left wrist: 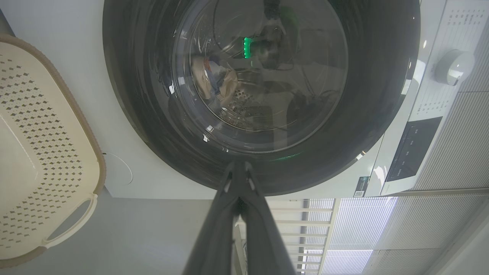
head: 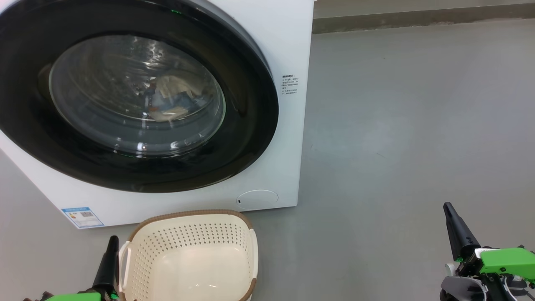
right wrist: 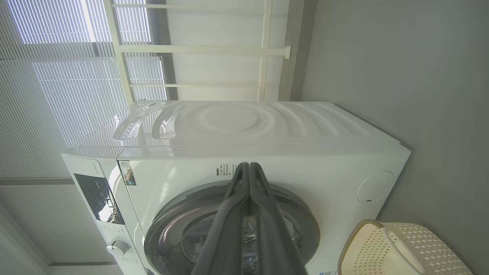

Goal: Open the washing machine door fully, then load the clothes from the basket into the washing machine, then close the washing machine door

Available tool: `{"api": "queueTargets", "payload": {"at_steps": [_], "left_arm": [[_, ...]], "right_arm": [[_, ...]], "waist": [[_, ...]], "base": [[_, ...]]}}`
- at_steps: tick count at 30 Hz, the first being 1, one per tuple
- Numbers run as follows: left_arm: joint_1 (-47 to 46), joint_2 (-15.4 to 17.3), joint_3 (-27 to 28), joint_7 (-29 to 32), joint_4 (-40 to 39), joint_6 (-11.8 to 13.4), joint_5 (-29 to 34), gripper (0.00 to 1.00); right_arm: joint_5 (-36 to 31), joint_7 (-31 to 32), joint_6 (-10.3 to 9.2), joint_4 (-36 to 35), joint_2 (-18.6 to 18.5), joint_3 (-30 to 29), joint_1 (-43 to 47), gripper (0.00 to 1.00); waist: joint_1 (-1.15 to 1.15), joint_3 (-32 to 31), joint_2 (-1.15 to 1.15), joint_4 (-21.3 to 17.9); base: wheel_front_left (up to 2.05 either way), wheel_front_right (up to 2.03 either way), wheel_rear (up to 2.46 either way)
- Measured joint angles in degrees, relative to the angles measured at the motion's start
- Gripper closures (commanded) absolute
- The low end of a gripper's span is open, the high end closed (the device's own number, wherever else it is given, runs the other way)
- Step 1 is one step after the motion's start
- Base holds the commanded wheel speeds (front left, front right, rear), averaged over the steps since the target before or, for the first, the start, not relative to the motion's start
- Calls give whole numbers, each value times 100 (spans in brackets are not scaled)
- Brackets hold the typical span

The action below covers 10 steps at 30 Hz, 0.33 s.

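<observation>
The washing machine (head: 288,50) is a white box whose round door (head: 138,167) with a glossy black rim lies flat against its front. Behind the door's glass lie the clothes (head: 171,98), cream and blue fabric bunched in the drum; the left wrist view shows the clothes (left wrist: 214,80) too. The cream basket (head: 190,221) stands on the floor in front of the machine with nothing in it. My left gripper (head: 113,241) is shut just left of the basket. My right gripper (head: 448,207) is shut over bare floor at the lower right, holding nothing.
Grey floor (head: 409,125) stretches right of the machine to a low wall edge (head: 418,19). A round lower flap (head: 257,199) and a blue label (head: 82,216) mark the machine's front. The control panel with a dial (left wrist: 452,67) shows in the left wrist view.
</observation>
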Motion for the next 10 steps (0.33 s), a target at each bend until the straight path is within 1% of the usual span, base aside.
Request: {"api": "queueTargets", "payload": {"at_steps": [10], "left_arm": [[0,0,0,0,0,0,0,100]], "right_arm": [[0,0,0,0,1,0,0,100]], "waist": [[0,0,0,0]], "base": [[0,0,0]]}}
